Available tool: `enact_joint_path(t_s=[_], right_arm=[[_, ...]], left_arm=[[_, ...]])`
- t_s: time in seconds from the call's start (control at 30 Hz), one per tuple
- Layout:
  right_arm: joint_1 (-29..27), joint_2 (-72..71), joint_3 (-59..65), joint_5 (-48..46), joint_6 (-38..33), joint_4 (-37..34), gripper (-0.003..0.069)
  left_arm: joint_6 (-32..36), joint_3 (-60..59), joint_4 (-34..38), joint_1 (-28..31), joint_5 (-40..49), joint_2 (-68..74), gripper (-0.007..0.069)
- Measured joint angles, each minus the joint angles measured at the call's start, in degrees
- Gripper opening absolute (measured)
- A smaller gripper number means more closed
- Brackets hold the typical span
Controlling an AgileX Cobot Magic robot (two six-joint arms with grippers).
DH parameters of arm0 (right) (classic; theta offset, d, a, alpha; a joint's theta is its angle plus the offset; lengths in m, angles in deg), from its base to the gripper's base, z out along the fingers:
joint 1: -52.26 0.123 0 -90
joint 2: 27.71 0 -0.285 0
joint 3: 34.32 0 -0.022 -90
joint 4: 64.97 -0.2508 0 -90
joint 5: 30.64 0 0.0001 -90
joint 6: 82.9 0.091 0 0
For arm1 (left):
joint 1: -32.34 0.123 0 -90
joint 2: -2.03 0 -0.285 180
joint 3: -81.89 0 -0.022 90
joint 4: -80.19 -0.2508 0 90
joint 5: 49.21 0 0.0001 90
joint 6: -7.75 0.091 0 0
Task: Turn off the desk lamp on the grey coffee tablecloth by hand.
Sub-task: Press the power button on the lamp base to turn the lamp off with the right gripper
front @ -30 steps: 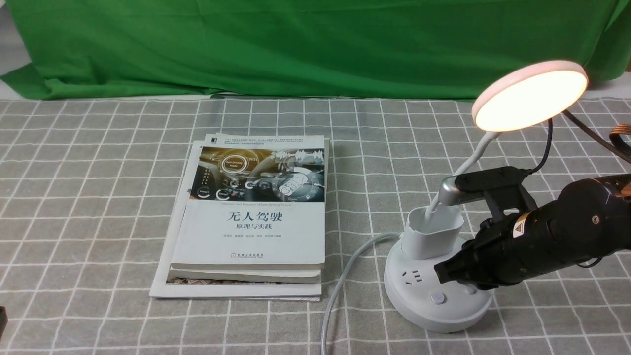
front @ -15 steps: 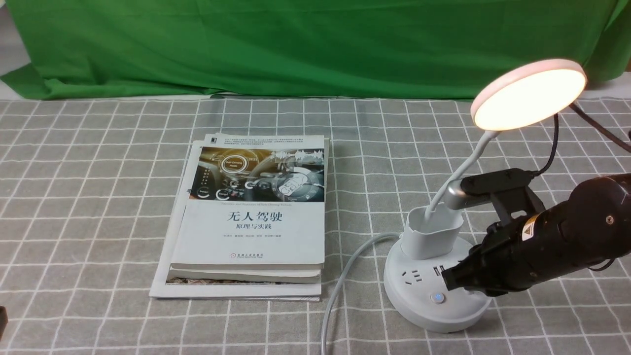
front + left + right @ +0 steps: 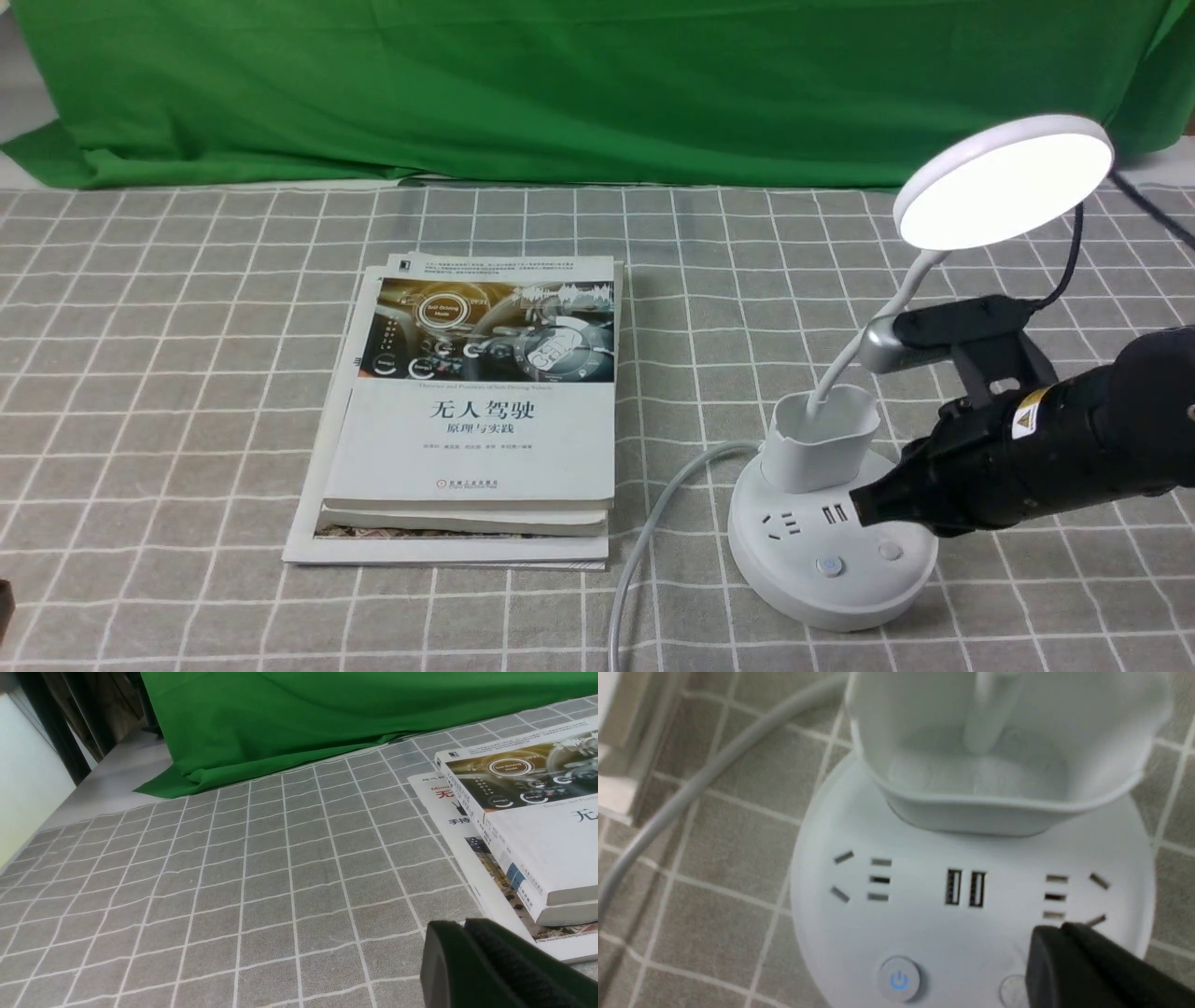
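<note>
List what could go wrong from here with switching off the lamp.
The lamp is lit, and the right gripper hangs nearer the plain button than the blue-lit power button: it may press the wrong one. Its tip is also beside socket slots and could jab them.

On view: 1 desk lamp [image 3: 1004, 182], 2 buttons [image 3: 827, 566], 2 USB ports [image 3: 836, 513], 1 book stack [image 3: 476, 448] and 1 grey coffee tablecloth [image 3: 187, 373].
</note>
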Motion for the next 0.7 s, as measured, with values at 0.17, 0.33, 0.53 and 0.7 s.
enact_joint_path(t_s=[0.17,0.33,0.53,0.7], right_arm=[[-0.11,-0.10,0.12,-0.71,0.00,-0.42,0.0034],[0.25,4.29,3.82,2.09,-0.03,-2.52,0.0041],[0.25,3.83,4.38,3.44,-0.02,-3.17,0.0041],[0.25,0.53,2.86,1.33,-0.02,-2.97,0.0035]], left_arm=[[0.00,0.00,0.00,0.00,0.00,0.00,0.0020],[0.00,0.00,0.00,0.00,0.00,0.00,0.0020],[0.00,0.00,0.00,0.00,0.00,0.00,0.0020],[0.00,0.00,0.00,0.00,0.00,0.00,0.0020]])
